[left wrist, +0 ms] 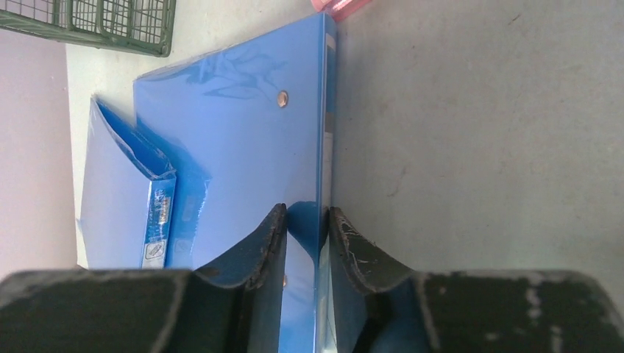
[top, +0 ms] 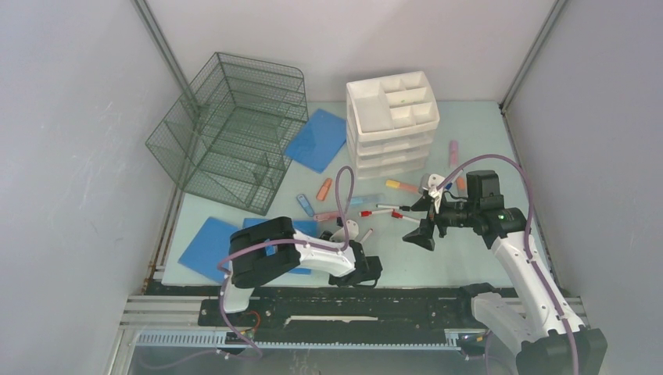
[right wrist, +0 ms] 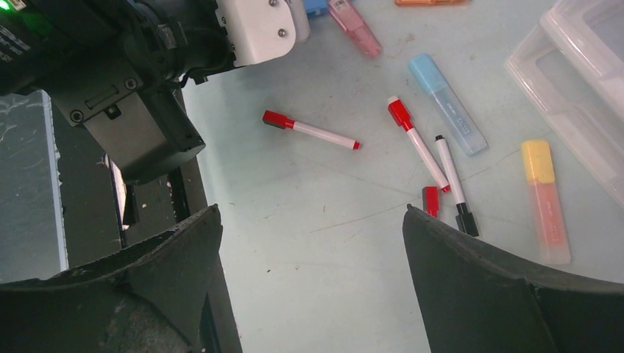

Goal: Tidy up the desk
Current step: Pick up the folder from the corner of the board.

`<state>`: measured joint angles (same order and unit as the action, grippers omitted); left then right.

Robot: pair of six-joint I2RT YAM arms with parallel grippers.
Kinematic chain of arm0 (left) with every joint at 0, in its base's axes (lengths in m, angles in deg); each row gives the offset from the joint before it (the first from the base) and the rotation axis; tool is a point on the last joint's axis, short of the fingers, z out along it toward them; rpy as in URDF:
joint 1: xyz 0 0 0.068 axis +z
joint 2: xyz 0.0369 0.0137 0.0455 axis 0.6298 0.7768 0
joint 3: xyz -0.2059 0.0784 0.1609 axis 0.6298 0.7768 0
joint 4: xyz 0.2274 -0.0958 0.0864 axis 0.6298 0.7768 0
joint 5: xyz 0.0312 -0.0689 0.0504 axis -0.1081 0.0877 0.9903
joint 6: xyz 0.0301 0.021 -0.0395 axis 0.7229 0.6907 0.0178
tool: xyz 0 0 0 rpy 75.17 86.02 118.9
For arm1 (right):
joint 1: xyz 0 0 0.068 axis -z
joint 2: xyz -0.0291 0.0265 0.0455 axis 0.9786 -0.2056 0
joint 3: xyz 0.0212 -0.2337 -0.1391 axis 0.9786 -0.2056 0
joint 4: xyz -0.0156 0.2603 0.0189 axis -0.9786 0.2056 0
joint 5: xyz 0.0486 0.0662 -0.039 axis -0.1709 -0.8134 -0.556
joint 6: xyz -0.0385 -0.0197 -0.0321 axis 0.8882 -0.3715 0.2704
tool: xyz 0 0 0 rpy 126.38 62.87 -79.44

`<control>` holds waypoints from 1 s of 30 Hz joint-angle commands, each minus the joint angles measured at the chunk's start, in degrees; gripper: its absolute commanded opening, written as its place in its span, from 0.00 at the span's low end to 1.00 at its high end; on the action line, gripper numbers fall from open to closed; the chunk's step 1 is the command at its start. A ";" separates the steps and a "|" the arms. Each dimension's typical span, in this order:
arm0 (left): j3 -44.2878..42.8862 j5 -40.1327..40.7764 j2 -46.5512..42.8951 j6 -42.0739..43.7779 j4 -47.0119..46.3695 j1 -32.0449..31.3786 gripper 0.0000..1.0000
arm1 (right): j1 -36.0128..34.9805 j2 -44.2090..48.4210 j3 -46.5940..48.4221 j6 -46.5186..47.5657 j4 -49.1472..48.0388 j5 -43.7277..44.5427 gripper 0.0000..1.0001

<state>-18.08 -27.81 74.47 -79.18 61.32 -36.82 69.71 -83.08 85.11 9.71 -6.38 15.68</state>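
Observation:
The desk is a pale mint-green tabletop. My left gripper sits low near the front edge. In the left wrist view it is shut on the right edge of a blue folder lying flat on the desk. That folder is partly hidden under the arm in the top view. My right gripper is wide open and empty above the desk. In the right wrist view it hangs over bare tabletop, near red-capped markers.
A green wire rack stands tilted at the back left and a white drawer organizer at the back centre. Two more blue folders lie flat. Markers and highlighters are scattered mid-desk. A black rail runs along the front.

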 commanded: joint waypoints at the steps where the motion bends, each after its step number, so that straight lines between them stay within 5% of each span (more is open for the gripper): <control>1: 0.65 2.59 1.82 -4.33 0.89 -0.25 0.24 | -0.63 0.40 0.21 0.12 -1.06 0.04 1.00; 7: 1.05 3.05 1.23 -5.73 1.15 -0.82 0.00 | -0.63 0.47 0.24 0.10 -1.05 -0.33 1.00; 21: -0.88 7.60 -15.42 -4.08 2.64 -4.75 0.00 | -0.63 -3.38 0.26 -9.47 -4.90 -10.74 1.00; 30: 0.25 5.39 -25.10 4.85 -5.81 -5.93 0.00 | -3.16 -13.16 0.26 -32.97 -19.62 -15.34 1.00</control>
<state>-17.67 -24.31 55.00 -78.86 61.54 -42.20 69.01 -92.93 85.11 -9.00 -15.86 3.03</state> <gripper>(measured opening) 0.024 0.994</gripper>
